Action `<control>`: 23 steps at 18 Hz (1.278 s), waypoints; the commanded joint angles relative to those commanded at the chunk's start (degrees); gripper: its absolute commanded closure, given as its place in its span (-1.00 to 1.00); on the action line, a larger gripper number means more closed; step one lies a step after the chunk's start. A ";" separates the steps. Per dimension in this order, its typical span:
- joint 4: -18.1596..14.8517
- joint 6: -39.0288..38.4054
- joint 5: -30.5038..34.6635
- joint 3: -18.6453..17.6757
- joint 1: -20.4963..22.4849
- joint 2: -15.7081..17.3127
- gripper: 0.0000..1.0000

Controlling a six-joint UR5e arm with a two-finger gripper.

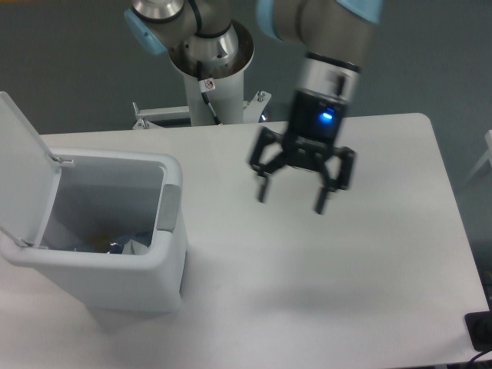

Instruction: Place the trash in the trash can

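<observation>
While the gripper (pixel 290 200) hangs over the middle of the table (pixel 369 277) w/ fingers spread wide and nothing between them, the job looks about done, judging by where things lie. No bottle or packet shows anywhere on the tabletop. Inside the trash can (pixel 115 277) the bottom shows a jumble: a bluish, glassy bit that is prob. the bottle (pixel 77 244), a small whitish scrap that could be the packet (pixel 137 247), plus a yellowish spot I can't identify. Too dim and small down there to be sure of either item. The lid (pixel 23 165) stands open, tipped back on the left side. If anything is left, it may be only closing the lid, and the task doesn't ask for that.

Materials & shapes:
- Can: boxy white plastic, smooth, rounded corners, thick rim; grey panel at the upper right edge; walls look stiff, slightly glossy.
- Lid: flat white slab, hinged at the rim, matte sheen.
- Table: plain white top, smooth, rounded corners, no markings.
- Gripper: black linkage fingers, metal-looking, blue light lit on the body; silver wrist w/ pale blue joint caps above.
- Arm base (pixel 211 65): white cylindrical post behind the far table edge, against a dark grey floor.
</observation>
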 joint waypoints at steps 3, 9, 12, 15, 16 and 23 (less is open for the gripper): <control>-1.23 0.00 0.17 4.30 0.98 -2.71 -1.00; -4.20 13.22 19.14 5.37 -0.25 -5.09 -1.00; -15.52 30.72 28.01 7.73 -0.34 -5.97 -1.00; -23.72 40.59 35.92 11.77 -1.66 -8.52 -1.00; -24.43 42.52 38.30 12.74 -2.18 -9.22 -1.00; -26.63 50.97 45.61 15.56 -1.13 -12.22 -1.00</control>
